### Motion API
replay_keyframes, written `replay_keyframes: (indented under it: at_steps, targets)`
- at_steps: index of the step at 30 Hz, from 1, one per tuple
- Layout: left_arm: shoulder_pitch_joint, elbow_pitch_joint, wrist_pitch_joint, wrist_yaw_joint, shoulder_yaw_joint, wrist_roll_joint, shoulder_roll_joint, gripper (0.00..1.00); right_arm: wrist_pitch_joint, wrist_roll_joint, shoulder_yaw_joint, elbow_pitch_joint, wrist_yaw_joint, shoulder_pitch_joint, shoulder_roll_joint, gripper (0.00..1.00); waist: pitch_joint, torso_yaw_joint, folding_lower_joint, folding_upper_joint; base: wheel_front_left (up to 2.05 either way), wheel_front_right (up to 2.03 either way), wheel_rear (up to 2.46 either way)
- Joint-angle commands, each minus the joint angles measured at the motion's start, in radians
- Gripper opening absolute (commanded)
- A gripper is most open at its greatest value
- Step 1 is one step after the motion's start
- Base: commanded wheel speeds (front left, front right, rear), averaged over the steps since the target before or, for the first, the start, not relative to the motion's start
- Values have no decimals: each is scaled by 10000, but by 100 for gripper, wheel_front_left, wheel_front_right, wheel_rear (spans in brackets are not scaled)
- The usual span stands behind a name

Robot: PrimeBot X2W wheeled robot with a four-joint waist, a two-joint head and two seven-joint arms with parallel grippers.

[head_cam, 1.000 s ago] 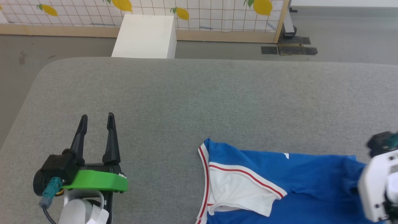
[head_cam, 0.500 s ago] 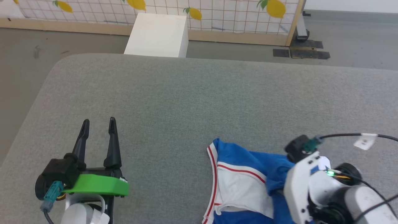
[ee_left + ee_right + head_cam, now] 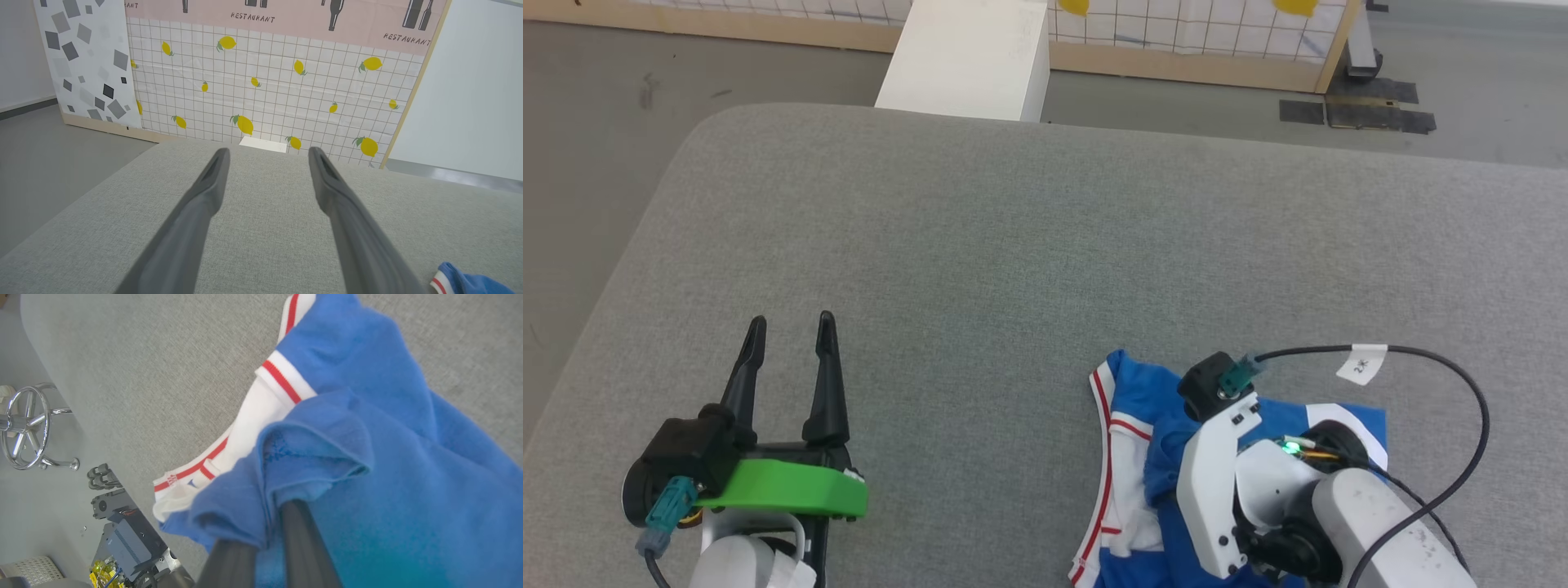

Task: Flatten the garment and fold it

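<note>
Soft royal-blue jersey garment (image 3: 1141, 390) bunched on grey woven table (image 3: 1013, 245), right gripper (image 3: 263, 522) pinching its fold, left gripper (image 3: 791, 320) spread, empty.

- The royal-blue soft jersey garment (image 3: 388, 428) is showing white trim with red stripes.
- The grey woven fabric surface (image 3: 1013, 245) is looking plain throughout.
- The white gridded backdrop panel (image 3: 265, 98) is displaying yellow lemons.

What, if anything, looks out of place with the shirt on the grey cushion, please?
The shirt is bunched rather than flat: the right end effector pinches a blue fold that lies rumpled over the white sleeve. The left end effector is open over the cushion, apart from the shirt.
</note>
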Motion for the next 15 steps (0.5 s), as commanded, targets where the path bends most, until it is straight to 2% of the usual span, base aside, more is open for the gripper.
replay_keyframes:
  at_steps: [1,6,7,8,9,15]
  targets:
    - [-11,-2,-38,15,-7,-18,-50,100,-216,-112,21,290,-15,-156,120,0,59,30,0,0,0,0,0]
    - [-1,17,-38,40,-9,-38,-55,100,-803,-332,109,1339,-15,-265,380,0,86,-13,0,0,0,0,0]
    - [-8,32,-38,40,-12,-42,-55,100,-899,-288,174,1412,-15,-293,430,4,77,-22,0,0,0,0,0]
    - [-21,39,-38,50,-14,-57,-55,100,-1003,-148,242,1457,-15,-322,508,73,62,-46,0,0,0,0,0]
    - [-22,51,-38,52,-23,-74,-56,100,-1062,-52,321,1465,-15,-364,551,100,40,-73,0,0,0,0,0]
    - [39,188,-38,56,-79,-81,-57,100,-1379,620,1122,846,-15,-849,635,100,-237,-348,0,0,0,0,0]
